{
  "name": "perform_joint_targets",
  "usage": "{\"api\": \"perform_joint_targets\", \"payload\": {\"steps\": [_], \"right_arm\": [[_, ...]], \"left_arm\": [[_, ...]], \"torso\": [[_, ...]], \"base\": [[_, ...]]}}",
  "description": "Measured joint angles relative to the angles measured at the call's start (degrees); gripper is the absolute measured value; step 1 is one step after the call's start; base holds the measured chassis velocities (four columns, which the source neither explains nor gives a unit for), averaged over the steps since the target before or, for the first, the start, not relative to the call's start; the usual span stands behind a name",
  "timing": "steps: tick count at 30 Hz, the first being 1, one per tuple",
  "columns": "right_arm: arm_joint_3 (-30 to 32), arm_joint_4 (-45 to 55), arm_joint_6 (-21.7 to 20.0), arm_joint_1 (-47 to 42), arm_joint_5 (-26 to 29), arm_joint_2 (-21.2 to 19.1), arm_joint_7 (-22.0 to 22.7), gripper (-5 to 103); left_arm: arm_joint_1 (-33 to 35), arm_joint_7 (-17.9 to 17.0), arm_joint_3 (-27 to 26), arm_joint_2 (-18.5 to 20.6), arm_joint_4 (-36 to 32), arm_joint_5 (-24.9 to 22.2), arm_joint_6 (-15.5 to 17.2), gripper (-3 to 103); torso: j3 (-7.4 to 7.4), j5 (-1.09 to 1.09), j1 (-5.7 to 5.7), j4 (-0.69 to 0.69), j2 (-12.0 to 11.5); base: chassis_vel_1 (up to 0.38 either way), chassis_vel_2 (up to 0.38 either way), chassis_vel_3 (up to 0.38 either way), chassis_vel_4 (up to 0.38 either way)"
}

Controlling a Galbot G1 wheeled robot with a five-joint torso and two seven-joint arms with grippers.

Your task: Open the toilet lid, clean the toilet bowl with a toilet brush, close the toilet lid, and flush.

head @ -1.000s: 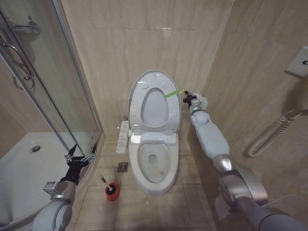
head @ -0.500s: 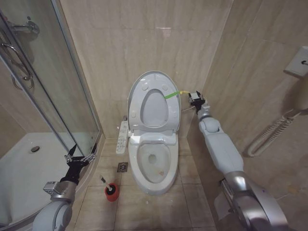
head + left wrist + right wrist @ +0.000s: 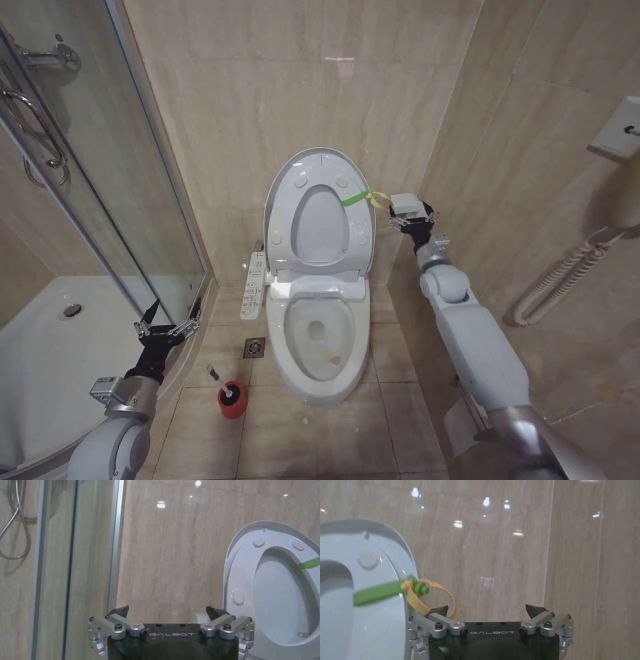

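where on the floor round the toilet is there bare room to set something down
Bare tile lies in front of the toilet bowl and along its right side, below the right hand. The left side is crowded: the toilet brush in its red cup, a floor drain, and the left hand by the shower door.

In the left wrist view the toilet lid [image 3: 270, 588] ran off the picture's edge, so only part of its oval showed, and the left gripper [image 3: 168, 612] body was cut by the frame below its fingers. In the right wrist view the lid [image 3: 365, 588] was likewise cropped, and the yellow loop [image 3: 432, 596] dropped behind the right gripper [image 3: 487, 611] finger, contact not readable. From the head view the toilet brush [image 3: 222, 382] head sat hidden in the red cup [image 3: 232, 399].
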Motion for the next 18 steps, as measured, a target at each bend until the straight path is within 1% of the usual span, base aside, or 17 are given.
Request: {"api": "perform_joint_targets", "payload": {"steps": [1, 6, 9, 12, 13, 16, 18], "right_arm": [[0.31, 1.91, -0.66, -1.24, 0.38, -0.4, 0.15, 100], [0.73, 6.72, -2.32, -4.93, 1.98, -1.1, 0.4, 100], [1.39, 11.52, -4.23, -10.13, 2.94, -1.44, 0.12, 100], [1.76, 13.66, -5.28, -12.65, 3.57, -1.51, -0.15, 100], [2.16, 15.54, -5.77, -15.1, 3.74, -1.42, -0.12, 100], [2.65, 17.62, -5.89, -17.96, 3.71, -1.25, -0.07, 100], [3.37, 20.93, -5.91, -22.39, 3.12, -1.06, 0.44, 100]], "left_arm": [[0.0, 0.0, 0.0, 0.0, 0.0, 0.0, 0.0, 100], [0.0, 0.0, -0.01, 0.0, 0.0, 0.0, 0.0, 100], [0.0, 0.0, 0.0, 0.0, 0.0, 0.0, 0.0, 100], [0.0, 0.0, 0.0, 0.0, 0.0, 0.0, 0.0, 100], [0.0, 0.0, -0.01, 0.0, 0.0, 0.0, 0.0, 100], [0.0, 0.0, 0.0, 0.0, 0.0, 0.0, 0.0, 100], [0.0, 0.0, 0.0, 0.0, 0.0, 0.0, 0.0, 100]], "torso": [[0.0, -0.01, 0.0, -0.01, 0.0], [0.0, -0.01, 0.0, -0.01, 0.0], [0.0, 0.0, 0.0, -0.01, 0.0], [0.0, -0.01, 0.0, -0.01, 0.0], [0.0, -0.01, 0.0, -0.01, 0.0], [0.0, 0.0, 0.0, -0.01, 0.0], [0.0, 0.01, 0.0, -0.02, 0.0]], "base": [[0.0, 0.0, 0.0, 0.0], [0.0, 0.0, 0.0, 0.0], [0.0, 0.0, 0.0, 0.0], [0.0, 0.0, 0.0, 0.0], [0.0, 0.0, 0.0, 0.0], [0.0, 0.0, 0.0, 0.0], [0.0, 0.0, 0.0, 0.0]]}}
